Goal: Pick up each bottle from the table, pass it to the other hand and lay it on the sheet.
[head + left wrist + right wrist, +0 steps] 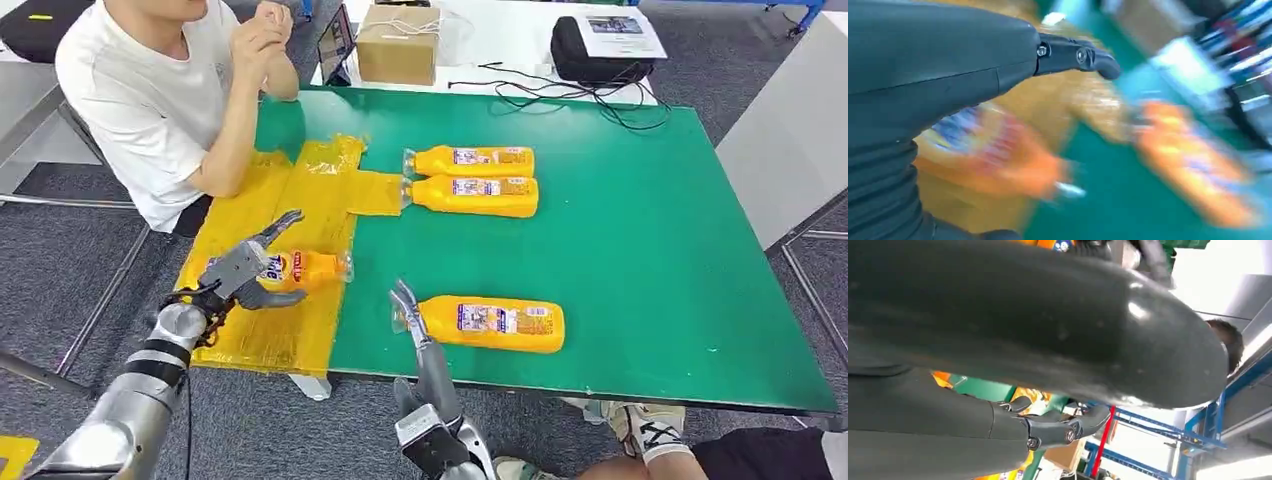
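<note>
1. The left hand is hovering over a bottle on the sheet, lower left of the frame; it is open and not gripping.
2. The right hand, fingers spread and holding nothing, is hovering beside the near bottle, lower centre on the table.
3. Two more bottles are lying upper centre.
4. The bottles are probably full, stiff and slick; taking the labelled middle looks safest.
</note>
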